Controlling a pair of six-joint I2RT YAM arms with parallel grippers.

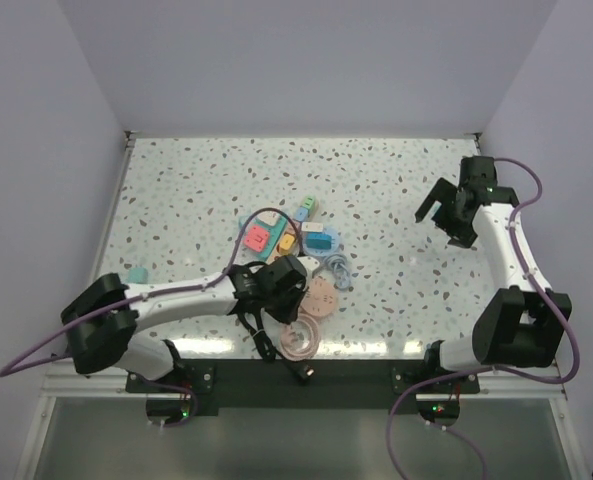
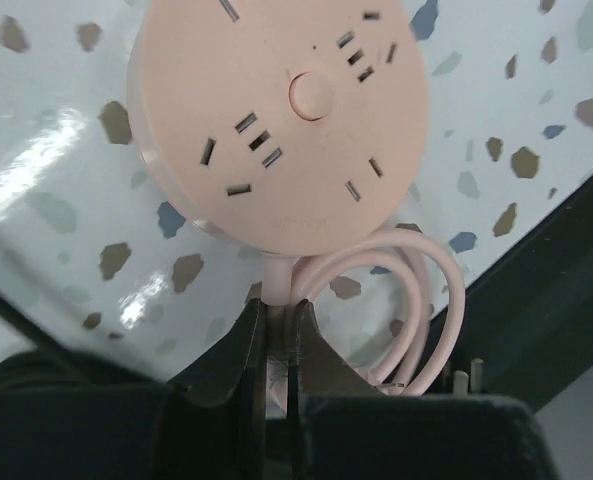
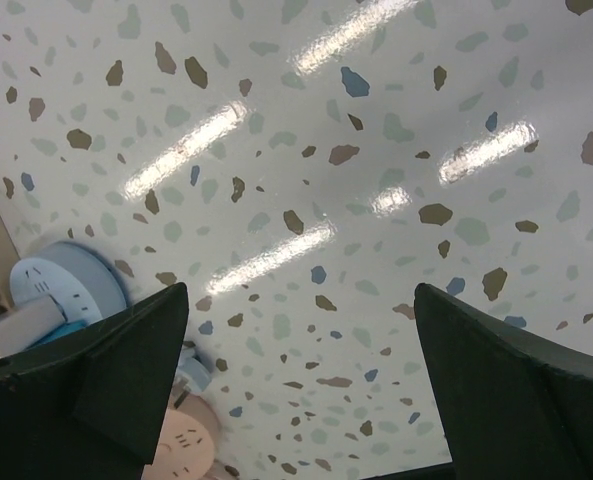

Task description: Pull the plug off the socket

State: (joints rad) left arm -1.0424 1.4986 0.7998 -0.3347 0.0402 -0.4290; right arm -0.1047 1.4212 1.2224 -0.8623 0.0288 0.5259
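The socket point(image 1: 298, 228), a pale wooden strip with a thin black cable point(image 1: 259, 214), lies mid-table under several coloured blocks; I cannot single out the plug among them. My left gripper point(image 2: 278, 306) sits in front of it, at the near side of a round pink power hub point(image 2: 276, 120). It is shut on the hub's pink cable point(image 2: 276, 275), right where the cable leaves the disc. The rest of that cable loops toward the table's front edge. My right gripper point(image 3: 301, 330) hangs open over bare table at the far right point(image 1: 448, 215), holding nothing.
A blue round disc point(image 3: 66, 280) and more small pieces lie between the strip and the pink hub point(image 1: 321, 297). A coiled pink ring point(image 1: 300, 341) rests at the table's front edge point(image 1: 376, 352). A small teal piece point(image 1: 138, 272) lies at the left.
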